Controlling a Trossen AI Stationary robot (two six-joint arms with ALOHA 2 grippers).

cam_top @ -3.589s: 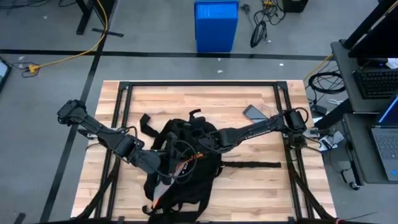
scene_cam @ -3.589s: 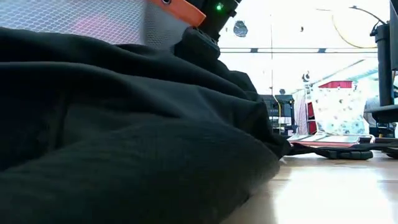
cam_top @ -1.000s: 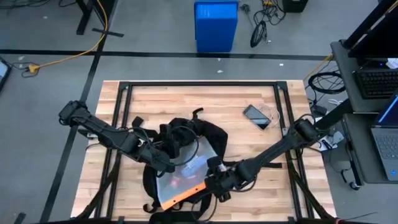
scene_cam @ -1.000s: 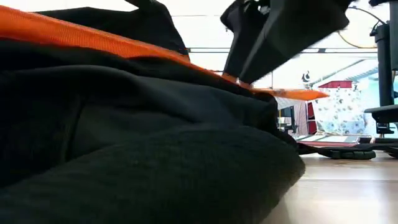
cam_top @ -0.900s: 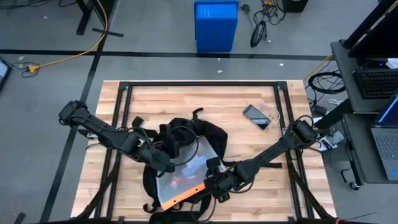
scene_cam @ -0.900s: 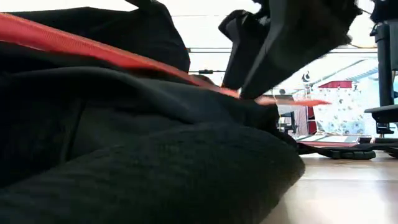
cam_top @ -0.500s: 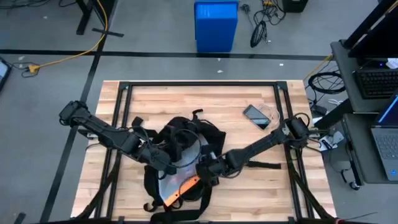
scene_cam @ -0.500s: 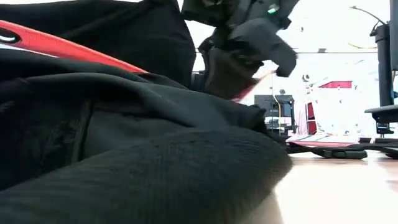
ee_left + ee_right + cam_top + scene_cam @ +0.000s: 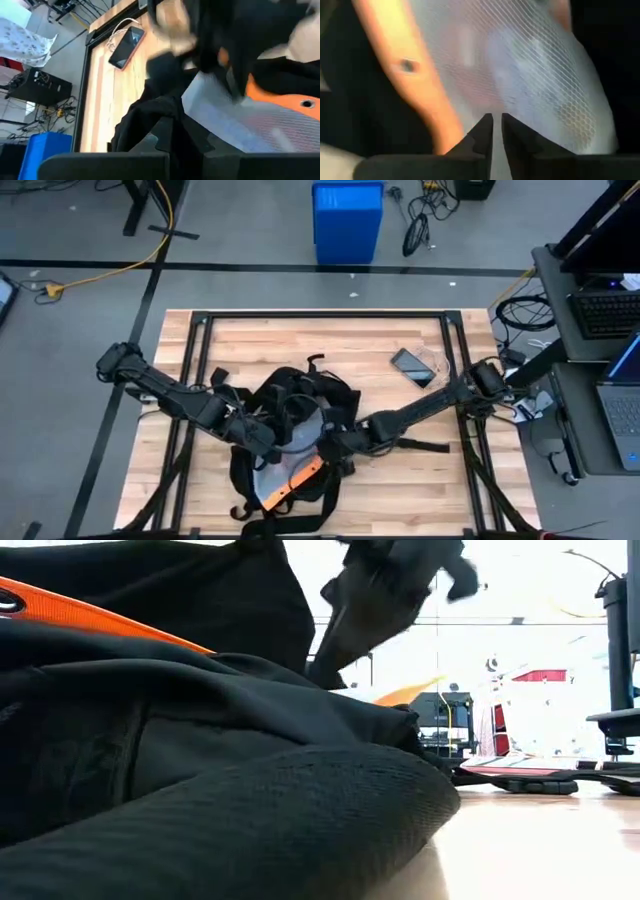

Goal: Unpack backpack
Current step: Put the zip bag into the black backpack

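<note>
Your left gripper (image 9: 268, 442) sits on the left side of the backpack (image 9: 300, 395), buried in black fabric; its fingers (image 9: 165, 137) look pinched together on a fold of that cloth, so call it clamped on the backpack

The backpack lies in the middle of the wooden table (image 9: 400, 480), crumpled and open, its straps (image 9: 240, 510) trailing off its near side toward the table's near edge. In the low view its dark bulk (image 9: 200, 790) fills much of the left and lower part

Out of the backpack's opening, on its near side, a mesh pouch (image 9: 290, 455) with an orange edge (image 9: 295, 478) pokes out, lying flat on the black cloth

Your right gripper (image 9: 332, 446) is just right of that pouch, at the backpack's right flank. In the right wrist view its fingers (image 9: 482, 131) are nearly shut with only a thin slit between them, the mesh pouch (image 9: 520, 75) right in front; I cannot tell whether any mesh is actually caught in that slit

Farther right of the backpack, a black strap (image 9: 425, 446) stretches over bare wood, and a smartphone (image 9: 412, 367) lies well apart toward the far right, beside a white cable (image 9: 116, 31)
</note>
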